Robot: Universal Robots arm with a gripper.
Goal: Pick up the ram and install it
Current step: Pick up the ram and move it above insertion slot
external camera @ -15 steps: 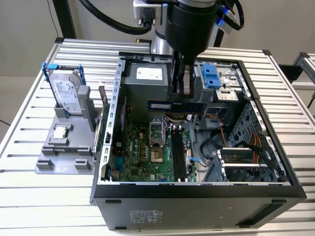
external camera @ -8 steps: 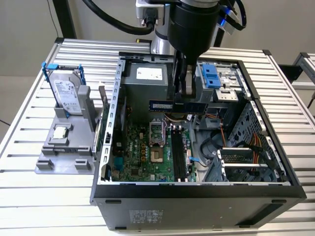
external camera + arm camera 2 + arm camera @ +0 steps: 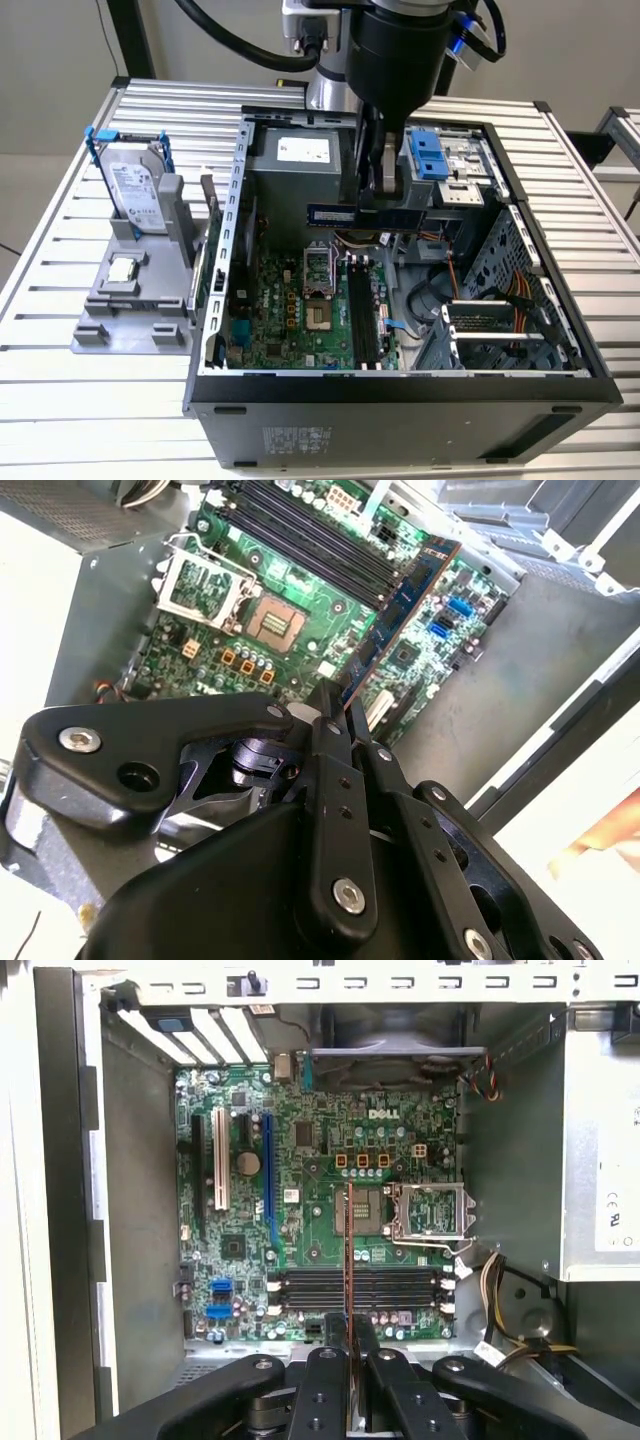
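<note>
Ribbed metal tabletop (image 3: 40, 260) carries an open computer case (image 3: 400, 400) lying on its side, with a grey stand (image 3: 110, 320) just beside it on the exterior view's left. A hard drive (image 3: 135, 190) stands upright in that stand, and a small square chip (image 3: 122, 267) lies lower on it. The arm comes in from above, its upper part cut off by the frame edge.

The pincer (image 3: 375, 200) hangs over the case's inside, clenched on the ram (image 3: 330, 215). In the exterior view the ram is level, raised well above the green motherboard (image 3: 290, 310), and its middle is hidden behind the fingers – only the blue end and a darker end stick out on either side. In the first wrist view the pincer (image 3: 349, 1325) grips the ram (image 3: 349, 1250) edge-on, so it reads as a thin brownish line and its chips cannot be seen. In the second wrist view the pincer (image 3: 343, 702) holds the ram (image 3: 405, 610) by its middle, one half hidden behind the gripper.

The ram lies crosswise to the black memory slots (image 3: 355, 1285), apart from them. The processor socket (image 3: 430, 1210) sits open beside them. A blurred pale patch (image 3: 605, 845) at the picture's edge cannot be made out.
</note>
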